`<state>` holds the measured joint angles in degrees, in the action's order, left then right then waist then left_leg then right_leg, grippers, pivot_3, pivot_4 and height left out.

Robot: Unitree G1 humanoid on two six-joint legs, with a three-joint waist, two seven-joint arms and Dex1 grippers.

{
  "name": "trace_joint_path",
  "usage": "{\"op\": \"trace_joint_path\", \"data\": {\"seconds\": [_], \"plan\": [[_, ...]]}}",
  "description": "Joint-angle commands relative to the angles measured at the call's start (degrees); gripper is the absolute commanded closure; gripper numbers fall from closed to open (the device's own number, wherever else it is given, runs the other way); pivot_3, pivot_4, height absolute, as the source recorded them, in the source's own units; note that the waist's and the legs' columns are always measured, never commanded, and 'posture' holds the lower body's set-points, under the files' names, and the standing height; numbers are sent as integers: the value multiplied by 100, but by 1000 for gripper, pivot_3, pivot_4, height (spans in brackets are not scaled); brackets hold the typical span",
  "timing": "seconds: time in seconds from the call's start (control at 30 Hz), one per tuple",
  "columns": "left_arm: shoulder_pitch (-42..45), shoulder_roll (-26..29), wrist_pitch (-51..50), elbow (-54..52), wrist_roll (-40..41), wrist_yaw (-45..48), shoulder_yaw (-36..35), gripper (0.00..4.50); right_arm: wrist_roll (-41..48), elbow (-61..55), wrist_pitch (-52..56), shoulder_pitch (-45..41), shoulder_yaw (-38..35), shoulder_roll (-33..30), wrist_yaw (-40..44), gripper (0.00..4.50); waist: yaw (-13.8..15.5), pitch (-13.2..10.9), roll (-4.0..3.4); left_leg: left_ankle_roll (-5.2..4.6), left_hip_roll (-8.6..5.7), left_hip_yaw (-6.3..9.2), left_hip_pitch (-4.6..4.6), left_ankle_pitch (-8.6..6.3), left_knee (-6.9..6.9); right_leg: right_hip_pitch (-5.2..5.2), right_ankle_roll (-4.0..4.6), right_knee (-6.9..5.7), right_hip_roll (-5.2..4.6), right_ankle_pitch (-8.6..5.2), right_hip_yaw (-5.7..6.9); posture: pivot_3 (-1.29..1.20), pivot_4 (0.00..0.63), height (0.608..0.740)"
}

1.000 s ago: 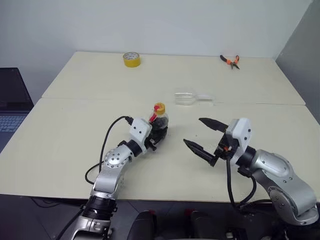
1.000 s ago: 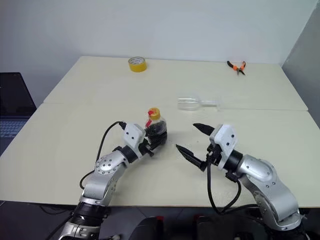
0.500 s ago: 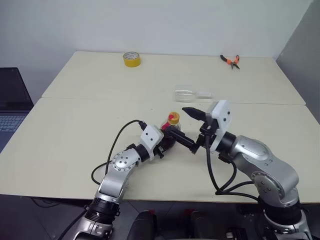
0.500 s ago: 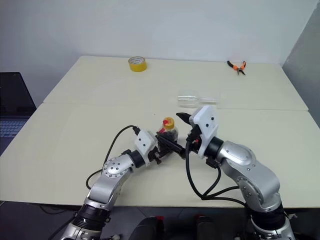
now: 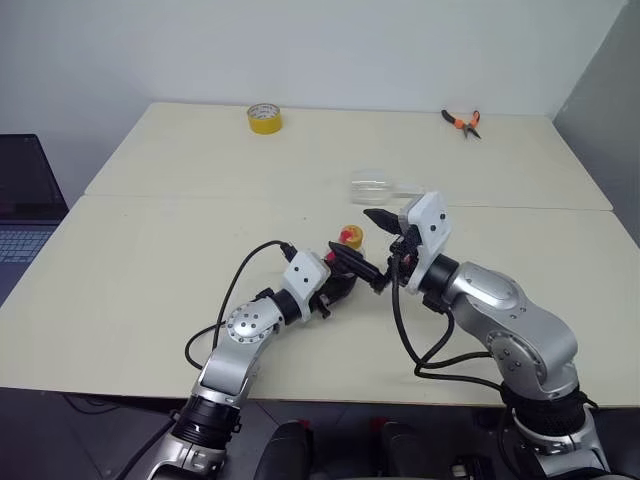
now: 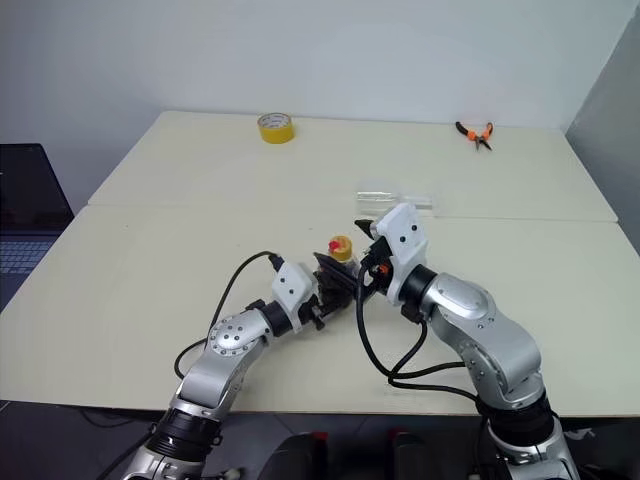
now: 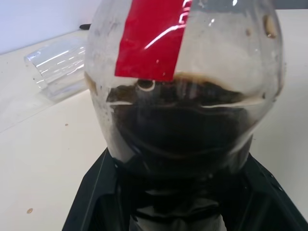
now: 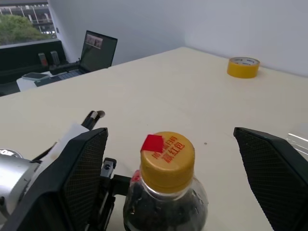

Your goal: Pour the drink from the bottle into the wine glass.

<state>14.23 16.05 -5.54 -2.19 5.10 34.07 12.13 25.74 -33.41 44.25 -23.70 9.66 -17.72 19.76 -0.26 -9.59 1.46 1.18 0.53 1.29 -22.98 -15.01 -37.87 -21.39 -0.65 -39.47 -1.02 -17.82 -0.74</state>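
The bottle [image 5: 343,268], small and round-bellied with a red neck label and a yellow cap [image 8: 167,153], stands upright in the middle of the table, about half full of the dark drink [image 7: 183,132]. My left gripper [image 5: 335,283] is shut on its belly from the near left. My right gripper [image 5: 366,244] is open and level. One finger is on each side of the cap, and neither touches it. The wine glass [image 5: 377,186] is clear and appears to lie on its side just beyond the bottle, stem pointing right.
A yellow tape roll [image 5: 263,118] sits at the far left of the table [image 5: 150,260] and orange-handled pliers [image 5: 461,121] at the far right. A laptop [image 5: 25,205] stands off the left edge. A grey wall [image 5: 610,110] borders the right side.
My right gripper has swung left and up from the near right until its open fingers flank the cap. My left gripper carried the bottle a little right and nearer, then held still.
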Motion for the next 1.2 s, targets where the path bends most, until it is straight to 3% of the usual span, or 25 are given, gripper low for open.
{"op": "trace_joint_path", "data": {"seconds": [0.03,0.13,0.37,0.4,0.57,0.77,0.87,1.1,1.2], "plan": [[77,-51,183,-245,-12,34,56,2605,-108,-108,-113,-112,37,-1,11,0,-1,0,0,0,0,0,0,0,0,0,0,0,0,0,0,0,150,740],[77,-60,194,-242,-23,61,69,2605,-179,-82,-127,-110,50,23,-15,576,-2,0,0,0,0,0,0,0,0,0,0,0,0,0,0,0,150,740],[65,-58,194,-248,-29,70,73,2606,-179,-107,-161,-53,-27,36,100,3119,-3,0,0,0,0,0,0,0,0,0,0,1,0,0,0,0,150,740],[62,-58,192,-250,-29,70,71,2613,-175,-105,-174,-43,-33,15,140,3268,-3,0,0,0,0,0,0,0,0,0,0,1,0,0,0,0,150,740],[70,-51,188,-251,-18,76,69,2839,-194,-1,-372,-40,-37,-178,485,3266,-3,0,0,0,0,0,0,0,0,0,0,1,0,0,0,0,150,740],[130,-23,139,-368,75,236,101,3057,-630,1520,-2243,-579,235,-1352,2724,3266,-10,-4,-4,-2,-3,-1,2,-1,0,3,0,7,0,0,2,0,150,740],[126,-5,108,-469,114,326,115,3241,-717,2442,-2832,-1030,270,-1543,3393,3266,-21,-4,-4,-2,0,-1,4,-1,1,2,0,5,4,0,2,0,150,740],[59,47,63,-696,181,463,178,3461,-536,3010,-2790,-1373,309,-1790,4304,3266,-4,-5,-5,-2,2,-1,1,-1,0,4,1,8,0,1,1,0,150,740],[70,43,48,-696,215,488,176,3478,-369,2546,-2494,-1158,174,-1933,4288,2228,8,-6,-6,-2,2,-1,1,-1,-1,5,1,9,-2,1,1,0,150,740]]}}
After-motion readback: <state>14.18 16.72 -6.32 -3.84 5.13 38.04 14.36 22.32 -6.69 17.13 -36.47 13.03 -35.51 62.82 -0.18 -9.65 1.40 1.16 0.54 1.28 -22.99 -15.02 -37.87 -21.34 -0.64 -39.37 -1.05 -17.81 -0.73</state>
